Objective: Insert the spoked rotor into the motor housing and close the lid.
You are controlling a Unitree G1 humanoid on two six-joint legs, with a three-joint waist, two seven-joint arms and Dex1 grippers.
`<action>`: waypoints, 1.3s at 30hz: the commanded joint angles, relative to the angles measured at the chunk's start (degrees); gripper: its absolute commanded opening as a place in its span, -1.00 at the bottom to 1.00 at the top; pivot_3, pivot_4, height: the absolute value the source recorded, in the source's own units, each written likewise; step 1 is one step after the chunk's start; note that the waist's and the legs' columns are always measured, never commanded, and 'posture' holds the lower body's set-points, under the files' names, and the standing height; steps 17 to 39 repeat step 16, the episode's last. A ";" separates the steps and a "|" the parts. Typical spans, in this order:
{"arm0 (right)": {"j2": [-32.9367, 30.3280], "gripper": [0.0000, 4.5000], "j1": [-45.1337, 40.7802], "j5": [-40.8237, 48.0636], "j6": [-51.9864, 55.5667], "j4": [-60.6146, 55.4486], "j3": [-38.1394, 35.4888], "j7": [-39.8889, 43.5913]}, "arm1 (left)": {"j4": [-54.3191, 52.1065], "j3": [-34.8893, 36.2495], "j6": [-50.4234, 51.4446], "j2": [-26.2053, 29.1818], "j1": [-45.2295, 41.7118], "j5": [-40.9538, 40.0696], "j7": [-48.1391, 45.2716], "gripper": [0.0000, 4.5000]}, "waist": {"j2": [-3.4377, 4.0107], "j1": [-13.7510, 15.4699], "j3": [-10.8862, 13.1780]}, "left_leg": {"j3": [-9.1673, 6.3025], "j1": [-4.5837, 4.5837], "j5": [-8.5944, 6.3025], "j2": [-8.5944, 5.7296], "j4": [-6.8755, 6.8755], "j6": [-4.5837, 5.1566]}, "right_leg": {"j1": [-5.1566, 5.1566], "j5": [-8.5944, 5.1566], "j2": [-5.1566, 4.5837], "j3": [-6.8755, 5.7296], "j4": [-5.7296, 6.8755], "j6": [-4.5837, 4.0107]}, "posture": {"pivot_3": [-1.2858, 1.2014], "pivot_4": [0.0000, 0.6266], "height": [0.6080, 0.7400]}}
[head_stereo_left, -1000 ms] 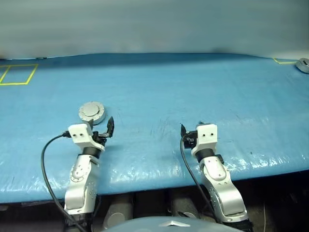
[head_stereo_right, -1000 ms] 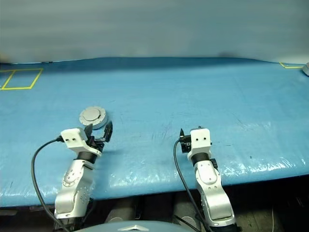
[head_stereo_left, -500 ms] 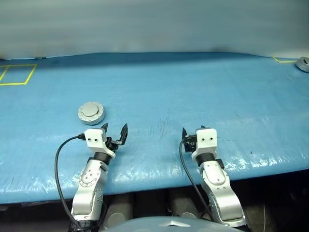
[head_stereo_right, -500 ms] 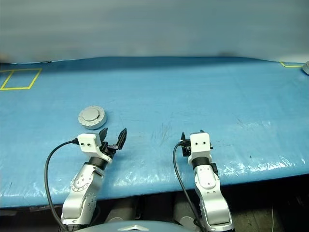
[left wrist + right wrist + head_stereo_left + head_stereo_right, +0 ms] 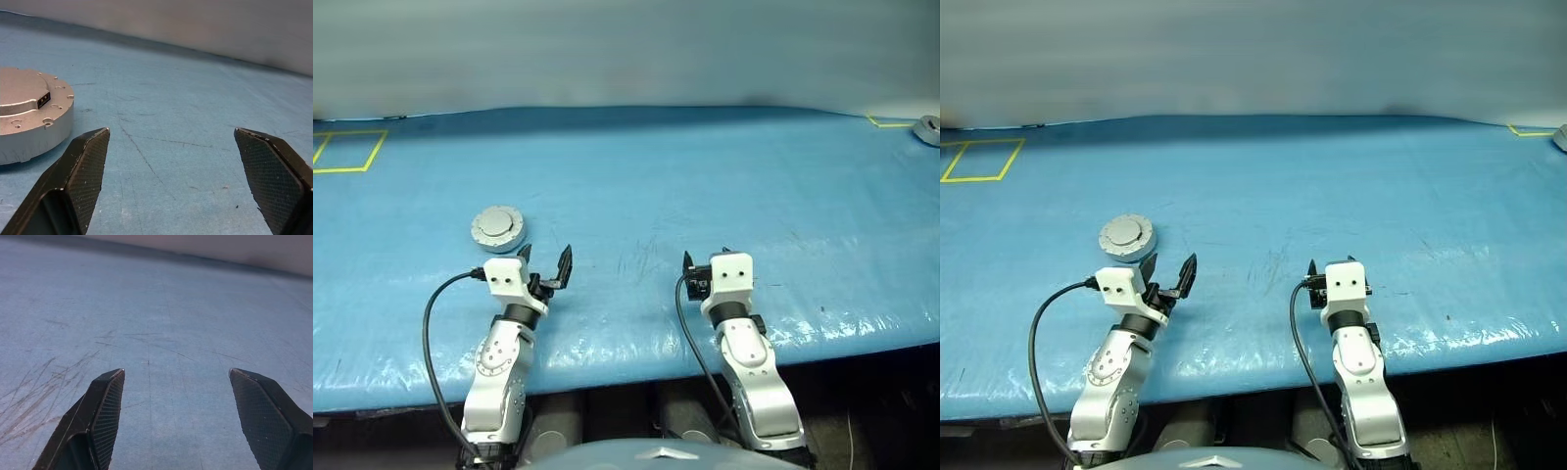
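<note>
A round silver-grey puck, the motor housing [image 5: 498, 235], lies on the blue table with its lid [image 5: 497, 222] flat on top, plain face up. The spoked rotor is out of view. My left gripper [image 5: 546, 257] stands open and empty just right of and nearer than the puck, not touching it. In the left wrist view the housing [image 5: 29, 115] sits off to the side of the black fingers [image 5: 85, 166], outside the gap. My right gripper [image 5: 705, 258] is open over bare table, nothing between its fingers [image 5: 105, 406].
A yellow taped rectangle [image 5: 348, 150] marks the far left of the blue table [image 5: 636, 186]. A small grey object [image 5: 928, 129] lies by a yellow tape corner at the far right. The table's front edge runs just under both wrists.
My left gripper has drawn away from the puck, toward the right and slightly nearer. The puck and the right arm have stayed put.
</note>
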 commanded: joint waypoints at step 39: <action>-0.04 0.59 -2.46 -1.04 -0.66 0.42 -0.95 0.41 | 1.32 0.33 -2.72 -0.52 -2.50 0.51 0.03 0.94 | 0.00 0.00 0.00 | 0.01 0.02 0.00 -0.01 0.02 0.00 | 0.04 0.01 0.02 0.01 0.02 0.00 | 0.03 -0.52 1.00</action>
